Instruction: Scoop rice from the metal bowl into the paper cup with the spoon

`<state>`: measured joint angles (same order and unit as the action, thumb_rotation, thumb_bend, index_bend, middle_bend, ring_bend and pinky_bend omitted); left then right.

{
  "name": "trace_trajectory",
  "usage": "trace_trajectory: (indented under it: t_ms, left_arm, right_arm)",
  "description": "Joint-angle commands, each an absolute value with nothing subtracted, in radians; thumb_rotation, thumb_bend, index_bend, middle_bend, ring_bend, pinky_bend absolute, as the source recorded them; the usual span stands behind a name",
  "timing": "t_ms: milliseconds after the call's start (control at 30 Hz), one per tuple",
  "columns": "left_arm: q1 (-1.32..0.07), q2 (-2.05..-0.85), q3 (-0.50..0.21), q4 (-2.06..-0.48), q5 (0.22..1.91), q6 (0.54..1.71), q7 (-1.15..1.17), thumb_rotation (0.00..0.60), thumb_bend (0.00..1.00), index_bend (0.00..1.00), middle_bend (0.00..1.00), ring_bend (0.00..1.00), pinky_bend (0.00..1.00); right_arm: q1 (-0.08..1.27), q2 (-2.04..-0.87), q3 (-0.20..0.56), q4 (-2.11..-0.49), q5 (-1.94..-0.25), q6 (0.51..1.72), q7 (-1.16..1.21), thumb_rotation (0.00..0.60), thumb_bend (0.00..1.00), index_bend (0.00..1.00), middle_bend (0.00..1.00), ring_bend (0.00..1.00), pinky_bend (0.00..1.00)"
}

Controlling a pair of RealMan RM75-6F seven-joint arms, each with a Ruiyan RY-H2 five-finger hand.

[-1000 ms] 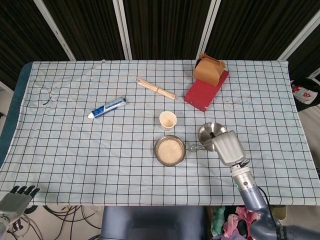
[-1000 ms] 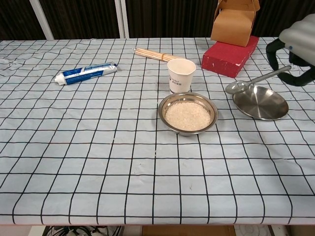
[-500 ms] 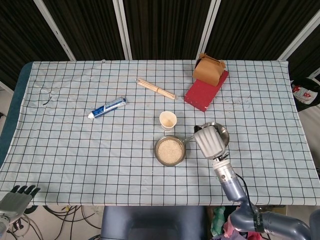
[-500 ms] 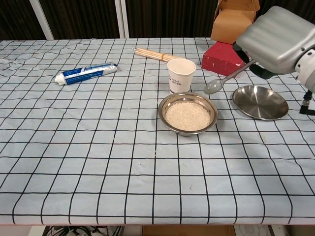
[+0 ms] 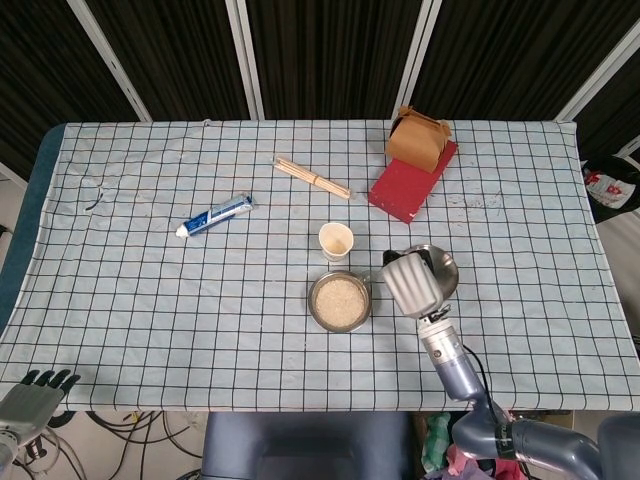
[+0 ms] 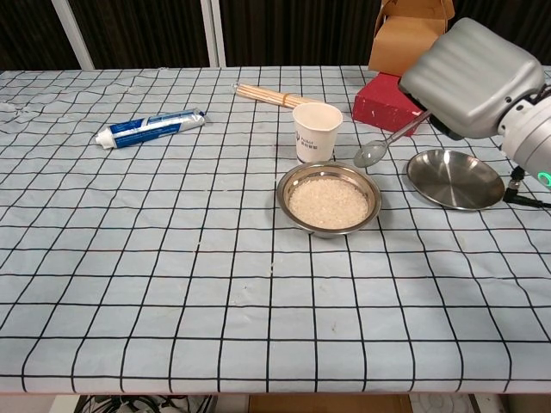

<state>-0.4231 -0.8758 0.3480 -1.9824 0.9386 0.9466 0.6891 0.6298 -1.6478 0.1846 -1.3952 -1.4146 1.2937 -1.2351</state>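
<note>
Steel catches my eye first: the metal bowl (image 6: 329, 198) sits at the middle of the checked tablecloth (image 6: 155, 258), filled with white rice (image 6: 328, 201). Just behind it stands the paper cup (image 6: 317, 132), upright, its mouth open. My right hand (image 6: 469, 77) hangs above the table to the right of the bowl and grips the spoon (image 6: 385, 143) by its handle; the spoon slants down to the left, and its bowl hovers over the metal bowl's far right rim, close beside the cup. From the head view the back of the hand (image 5: 410, 284) hides most of the spoon, so I cannot tell how the fingers lie around the handle.

An empty steel dish (image 6: 455, 178) lies just to the right of the bowl, under my right arm. Behind it a red box (image 6: 402, 98) carries a brown cardboard carton (image 6: 411, 34). A bundle of wooden sticks (image 6: 265, 95) lies behind the cup to the left, and a toothpaste tube (image 6: 149, 127) further left, well apart from the bowl.

My left hand (image 5: 35, 393) rests off the table's near left corner, fingers apart, holding nothing.
</note>
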Motion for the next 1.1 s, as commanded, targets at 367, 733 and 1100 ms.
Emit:
trace_trajectory:
  t_ms: [367, 733, 1100]
  left_arm:
    - [-0.426, -0.876, 0.348, -1.982, 0.935, 0.943, 0.690, 0.600, 0.06, 0.00, 0.00, 0.00, 0.00]
    - [-0.430, -0.874, 0.347, -1.983, 0.933, 0.935, 0.684, 0.600, 0.06, 0.00, 0.00, 0.00, 0.00]
    - [-0.434, -0.870, 0.349, -1.983, 0.933, 0.927, 0.679, 0.600, 0.06, 0.00, 0.00, 0.00, 0.00]
  right_arm:
    - [0.630, -1.673, 0.104, -1.345, -1.519, 1.312, -1.284, 0.600, 0.41, 0.63, 1.00, 1.00, 1.00]
    - [0.641, -1.728, 0.095, -1.275, -1.559, 1.312, -1.361, 0.600, 0.43, 0.63, 1.00, 1.00, 1.00]
    - [0.644, -1.761, 0.092, -1.219, -1.579, 1.298, -1.420, 0.600, 0.43, 0.63, 1.00, 1.00, 1.00]
